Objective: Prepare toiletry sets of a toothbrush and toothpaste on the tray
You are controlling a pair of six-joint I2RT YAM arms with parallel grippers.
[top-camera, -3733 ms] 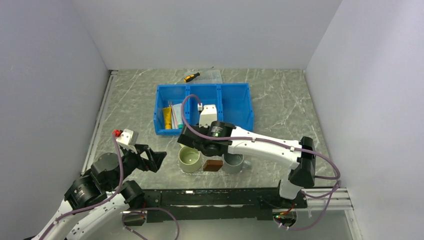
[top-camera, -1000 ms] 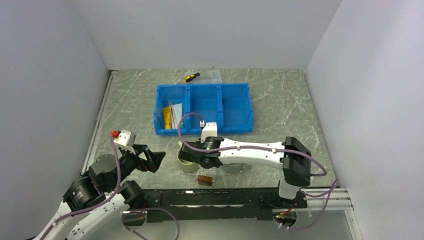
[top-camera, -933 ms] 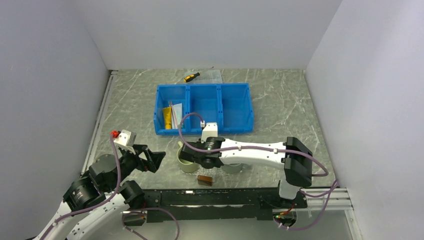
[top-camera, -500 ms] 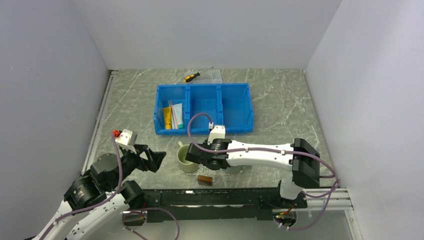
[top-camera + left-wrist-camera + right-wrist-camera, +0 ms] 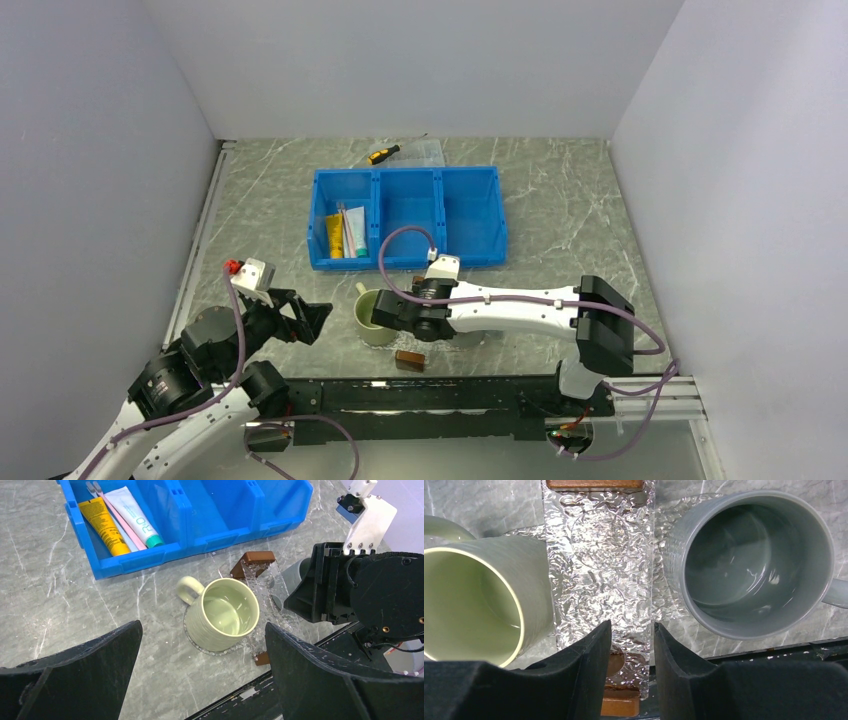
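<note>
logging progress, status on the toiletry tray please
Left claw open. Right claw part open above the tray's middle. Tray bare; toothpaste and toothbrush in the bin. Green mug and grey mug flank it.

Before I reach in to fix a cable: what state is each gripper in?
Left gripper: wide open, holding nothing.
Right gripper: partly open above the tray, gripping nothing.
</note>
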